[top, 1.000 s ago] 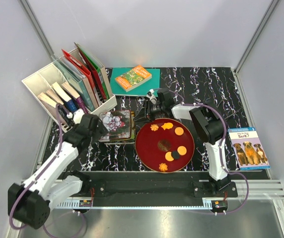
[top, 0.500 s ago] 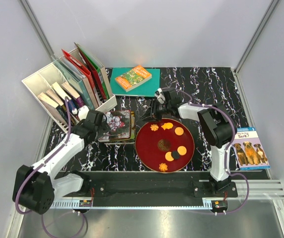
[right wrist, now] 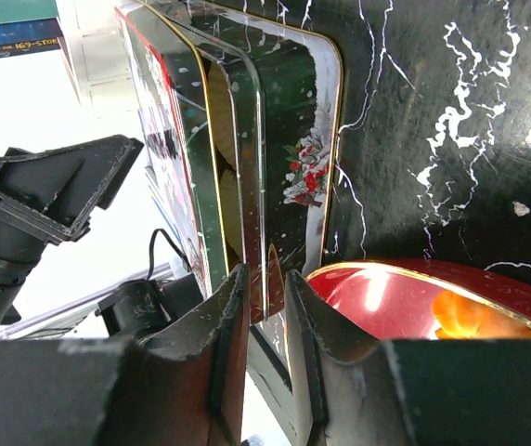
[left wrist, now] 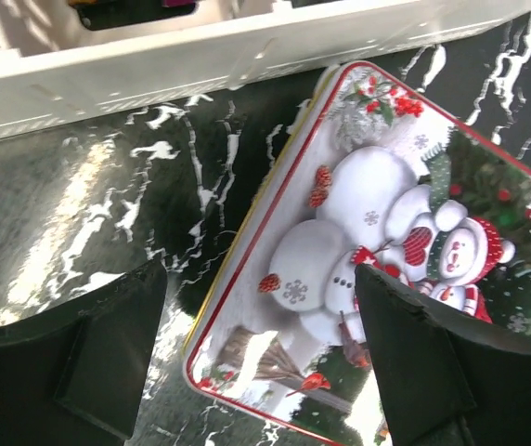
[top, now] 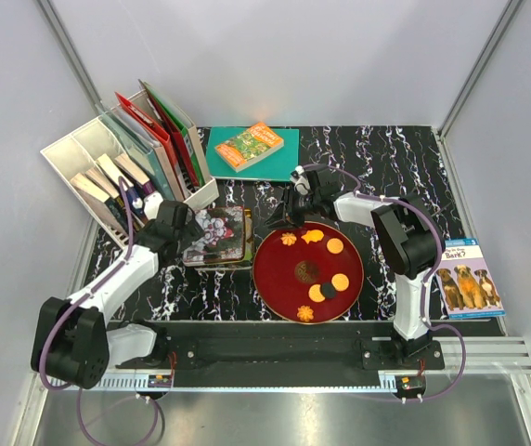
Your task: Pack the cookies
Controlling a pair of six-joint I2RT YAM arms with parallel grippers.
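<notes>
The cookies lie on a red plate: orange rounds, one dark round and orange flower shapes. A tin with a snowman lid sits left of the plate. My left gripper hangs at the tin's left side. In the left wrist view this gripper is open wide, straddling a corner of the tin. My right gripper is behind the plate, by the tin's right side. In the right wrist view it is open by a narrow gap, with the tin's edge at its tips. The plate and one cookie show beside it.
A white organiser full of books and folders stands at the back left, and its wall runs close behind the tin. A green and orange book lies at the back. A dog booklet lies at the right edge.
My left gripper has reached further up along the tin's left side. The right gripper has shifted slightly back and right, and its jaws have narrowed. The cookies have not moved.
</notes>
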